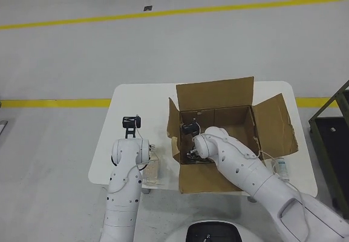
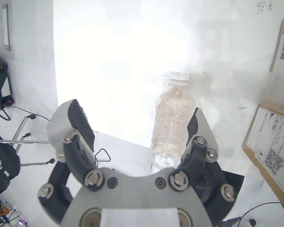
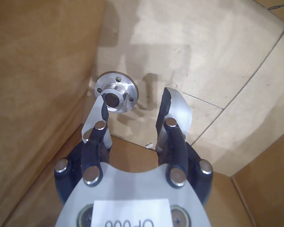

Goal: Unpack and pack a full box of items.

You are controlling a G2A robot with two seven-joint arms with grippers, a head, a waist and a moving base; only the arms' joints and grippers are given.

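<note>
A brown cardboard box [image 1: 216, 94] stands open on the white table [image 1: 138, 103], flaps spread. My right gripper [image 3: 134, 94] is down inside it, open, near a corner of the box floor [image 3: 191, 60]. A shiny metal flange [image 3: 130, 88] lies in that corner, and one fingertip [image 3: 101, 102] overlaps its hub. My left gripper [image 2: 135, 109] hangs open over the table's front edge, left of the box. A clear plastic bottle [image 2: 172, 124] lies on its side just inside one finger's pad [image 2: 191, 124]. The same bottle [image 1: 153, 168] lies by the table's front edge.
The box's outer wall with labels [image 2: 269, 142] stands close beside the left gripper. A small white item [image 1: 281, 166] lies on the table right of the box. A dark green cart [image 1: 343, 151] stands past the table's right edge. Cables and black gear [image 2: 0, 81] lie on the floor.
</note>
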